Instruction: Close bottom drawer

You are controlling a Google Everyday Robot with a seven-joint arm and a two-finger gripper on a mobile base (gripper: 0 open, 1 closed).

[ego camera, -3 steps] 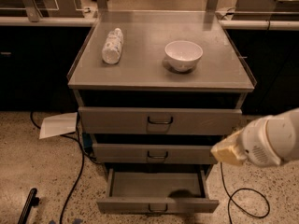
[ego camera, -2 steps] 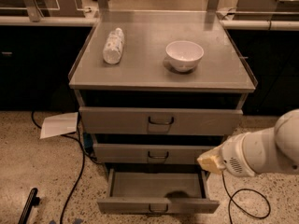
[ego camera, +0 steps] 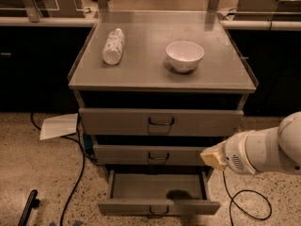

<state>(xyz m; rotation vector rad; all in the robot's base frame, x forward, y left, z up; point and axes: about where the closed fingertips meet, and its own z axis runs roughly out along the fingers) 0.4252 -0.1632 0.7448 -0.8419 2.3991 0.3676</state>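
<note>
The bottom drawer of the grey metal cabinet stands pulled out. Its inside is bare, with a shadow on the floor of it, and its small dark loop handle is at the centre of the front. The mid-sized drawer and the widest top drawer sit further in. My white arm comes in from the right. Its gripper, seen as a yellowish tip, is by the cabinet's right side, at the height of the middle drawer and above the open drawer's right rear corner.
A white bottle lies on the cabinet top beside a white bowl. Black cables and a sheet of paper lie on the speckled floor at the left. Another cable loops at the right. Dark counters flank the cabinet.
My arm has moved left and a little lower, bringing the gripper up to the cabinet's right side. The bottom drawer is as far out as before.
</note>
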